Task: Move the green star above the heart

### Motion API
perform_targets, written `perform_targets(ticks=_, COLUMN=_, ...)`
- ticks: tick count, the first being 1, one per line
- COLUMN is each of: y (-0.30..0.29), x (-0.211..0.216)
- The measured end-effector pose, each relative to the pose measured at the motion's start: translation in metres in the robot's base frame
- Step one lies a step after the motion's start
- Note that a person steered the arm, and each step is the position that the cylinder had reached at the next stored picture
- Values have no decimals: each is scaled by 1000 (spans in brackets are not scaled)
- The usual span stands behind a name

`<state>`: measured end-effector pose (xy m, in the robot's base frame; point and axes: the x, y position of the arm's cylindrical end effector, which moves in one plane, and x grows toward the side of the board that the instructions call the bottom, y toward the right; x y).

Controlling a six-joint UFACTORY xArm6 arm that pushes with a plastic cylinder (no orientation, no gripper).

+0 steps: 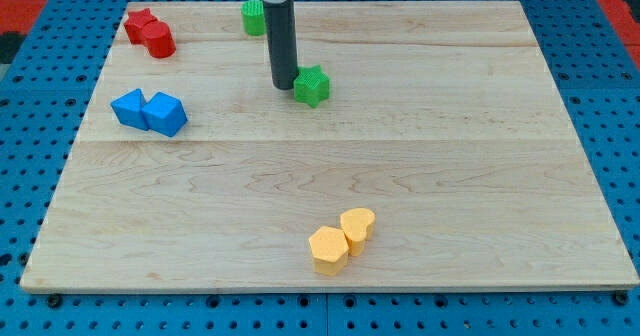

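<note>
While my tip (283,84) touches the green star (312,85), no fingers show on the wooden board (400,176).

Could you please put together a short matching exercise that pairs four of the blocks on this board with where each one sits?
Column one:
1. green star
2. yellow heart
3. red star
4. blue cube

Column two:
A. top left corner of the view
B. near the bottom edge, beside a yellow hexagon
C. just right of my tip
D. left side, touching another blue block

Pairs: 1-C, 2-B, 3-A, 4-D
</note>
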<state>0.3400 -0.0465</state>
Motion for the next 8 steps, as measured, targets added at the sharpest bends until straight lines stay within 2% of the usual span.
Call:
perform_targets(ticks=1, y=0, x=-19)
perform_targets(ticks=2, y=42, x=34)
perform_targets(ticks=4, y=89, x=44)
perform_targets(ticks=5, y=99, x=109)
perform_targets(ticks=6, y=78, x=152)
perform_targets(ticks=7, y=77, x=150)
perform_targets(ticks=8, y=127, x=45)
